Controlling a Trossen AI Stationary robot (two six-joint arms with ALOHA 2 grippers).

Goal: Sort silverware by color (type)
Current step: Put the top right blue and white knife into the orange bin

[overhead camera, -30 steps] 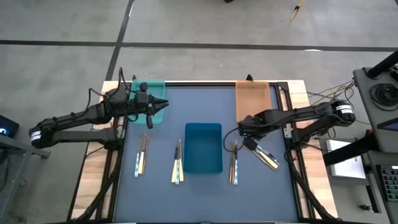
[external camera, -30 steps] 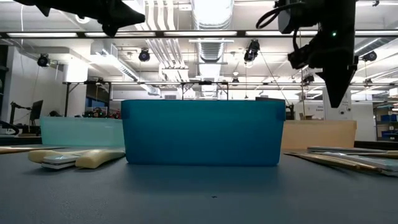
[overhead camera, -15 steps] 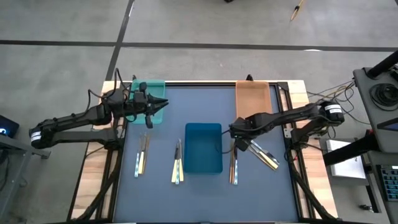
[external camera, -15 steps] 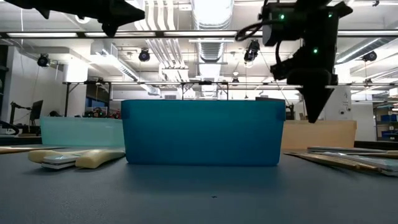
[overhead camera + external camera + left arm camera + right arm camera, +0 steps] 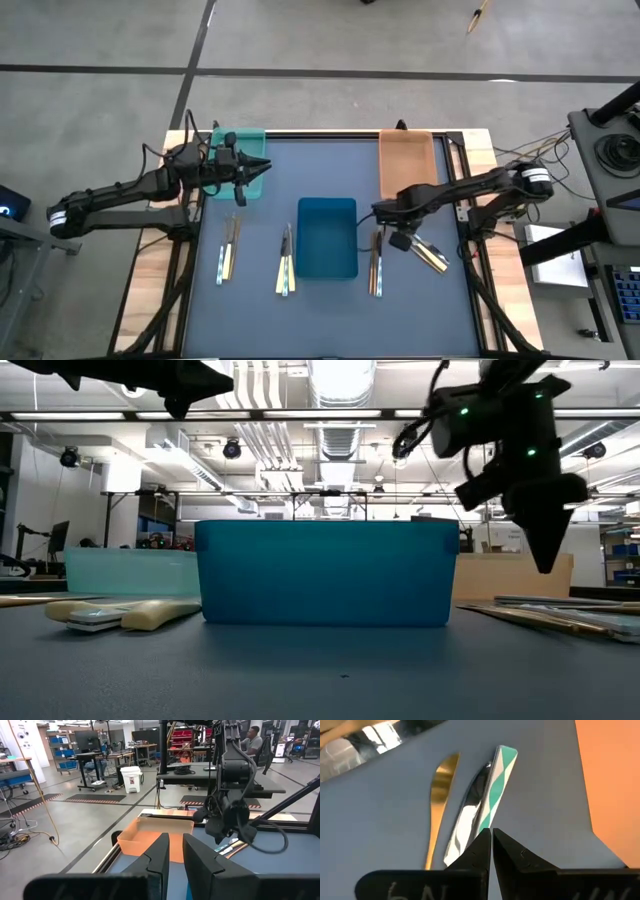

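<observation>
From above, the right hand (image 5: pixel 398 243) hangs pressed together over the surface (image 5: pixel 260 310) between two silverware (image 5: pixel 376 262) groups right of the blue tray (image 5: pixel 327 238); the left hand (image 5: pixel 262 167), nearly closed and empty, hovers over the teal tray (image 5: pixel 250 188). The right wrist view shows a gold knife (image 5: pixel 437 805) and shiny utensil (image 5: pixel 470 817) beside the orange tray (image 5: pixel 612 785).

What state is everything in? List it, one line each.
Left gripper: hovering over the teal tray.
Right gripper: shut, empty, above the silverware.
Teal tray: upright, inside partly hidden.
Blue tray: upright, empty.
Orange tray: upright, empty.
Silverware: lying flat on the mat, none in a tray.
</observation>
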